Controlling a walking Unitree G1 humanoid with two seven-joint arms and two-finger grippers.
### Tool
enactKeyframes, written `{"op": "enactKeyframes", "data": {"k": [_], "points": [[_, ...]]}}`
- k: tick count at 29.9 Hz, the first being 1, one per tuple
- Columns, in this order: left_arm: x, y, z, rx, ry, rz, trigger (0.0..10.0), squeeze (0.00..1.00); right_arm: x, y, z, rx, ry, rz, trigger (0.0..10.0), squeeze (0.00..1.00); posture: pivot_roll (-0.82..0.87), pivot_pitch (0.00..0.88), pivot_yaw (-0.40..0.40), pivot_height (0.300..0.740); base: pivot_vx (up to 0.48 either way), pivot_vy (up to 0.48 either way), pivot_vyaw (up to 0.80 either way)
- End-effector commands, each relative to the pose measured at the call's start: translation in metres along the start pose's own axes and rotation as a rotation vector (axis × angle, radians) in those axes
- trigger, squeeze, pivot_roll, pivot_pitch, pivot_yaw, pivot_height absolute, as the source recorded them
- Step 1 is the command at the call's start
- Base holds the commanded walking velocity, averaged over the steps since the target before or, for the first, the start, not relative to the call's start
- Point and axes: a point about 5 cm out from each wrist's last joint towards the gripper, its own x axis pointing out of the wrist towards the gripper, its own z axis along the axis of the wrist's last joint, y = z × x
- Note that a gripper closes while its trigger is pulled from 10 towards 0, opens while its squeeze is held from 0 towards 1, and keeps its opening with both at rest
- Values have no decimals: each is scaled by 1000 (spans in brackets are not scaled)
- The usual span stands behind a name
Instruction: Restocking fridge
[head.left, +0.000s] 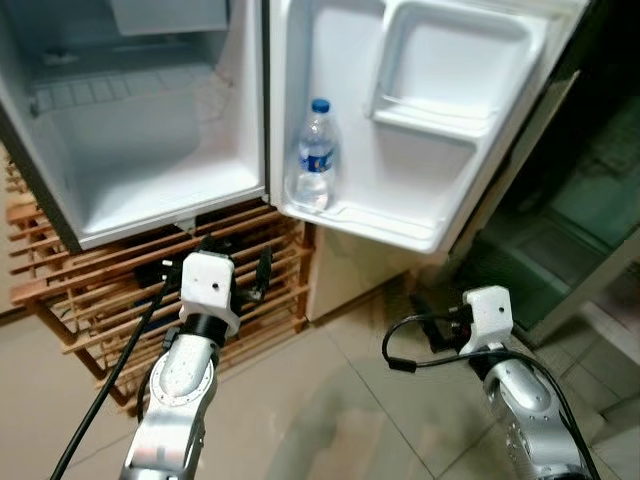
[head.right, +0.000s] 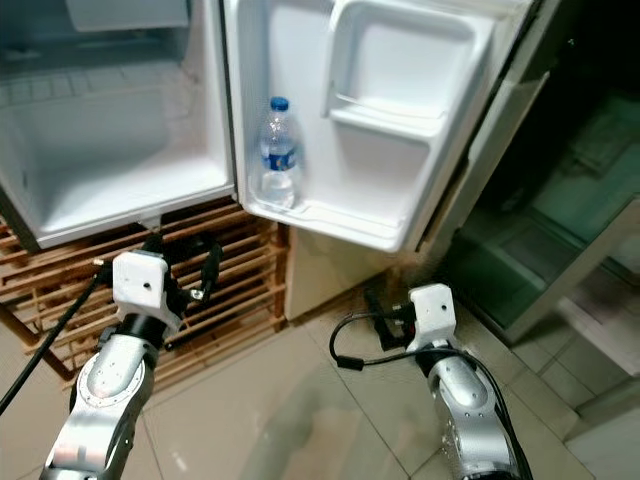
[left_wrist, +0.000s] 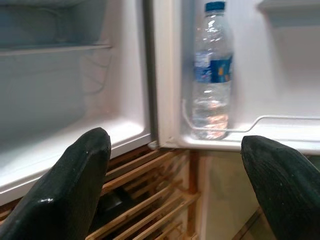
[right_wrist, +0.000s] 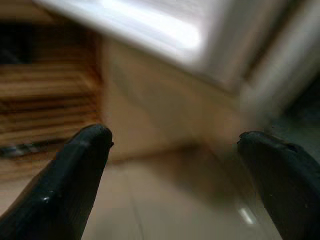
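Fridge stands wide open ahead of you, its white cabinet on the left and its door swung out to the right. Your bottle is standing upright in the door's lowest shelf, at the left end close to the hinge, blue cap on top and blue label round its middle, held in behind a thin wire rail. Higher on the door you can see a moulded white compartment. Under the fridge sits a wooden slatted rack on the pale tiled floor. Your left gripper hangs low in front of that rack, below the cabinet's front edge and just left of the bottle; its fingers are spread wide with nothing between them, and the left wrist view looks up between them at the bottle and the hinge. Your right gripper is further right, near the floor below the door's bottom edge, well apart from the bottle; its fingers are also spread and empty, though that wrist view is blurred. A black cable loops beside the right wrist.
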Motion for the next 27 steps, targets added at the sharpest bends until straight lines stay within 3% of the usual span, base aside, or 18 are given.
{"op": "enactKeyframes", "data": {"k": [1,3,4,5,6,8,9,11,13,16,20,27], "points": [[1,1,-5,-1,26,5,10000,0,-6,-23,-19,28,129,-138,10000,0,-43,0,-84,740,0,0,0],[0,1,-8,4,42,2,10000,0,-10,-33,-28,14,187,-197,10000,0,-44,0,-85,740,0,0,0],[-1,-2,-16,20,87,-12,10000,0,-14,-46,-33,12,216,-288,10000,0,-45,0,-85,740,0,0,0],[-1,-2,-16,20,87,-12,10000,0,-14,-46,-33,12,216,-288,10000,0,-45,0,-85,740,0,0,0],[-2,-3,-25,50,140,-23,10000,0,-16,-55,-33,12,218,-348,10000,0,-44,0,-87,740,0,0,0],[-4,-3,-37,54,201,-19,10000,0,-18,-68,-30,-9,206,-437,10000,0,-50,0,-89,740,0,0,0],[-6,1,-40,27,204,12,10000,0,-15,-72,-16,-55,128,-430,10000,0,-56,0,-89,740,0,-480,0],[-5,2,-38,16,184,28,10000,0,-13,-68,-7,-80,74,-397,10000,0,-56,0,-90,740,0,-480,0],[-3,0,-26,17,108,33,10000,0,-11,-55,4,-101,4,-334,10000,0,-58,0,-90,740,0,-480,209],[-3,-4,-22,27,82,14,10000,0,-10,-49,3,-95,8,-327,10000,0,-58,0,-88,740,0,-475,656],[-2,-11,-21,38,65,-32,10000,0,-15,-45,-15,-73,72,-337,10000,0,-58,0,-81,740,0,-472,736],[1,-8,-20,37,61,-29,10000,0,-20,-47,-28,-75,138,-367,10000,0,-62,0,-76,740,0,-472,709]]}}
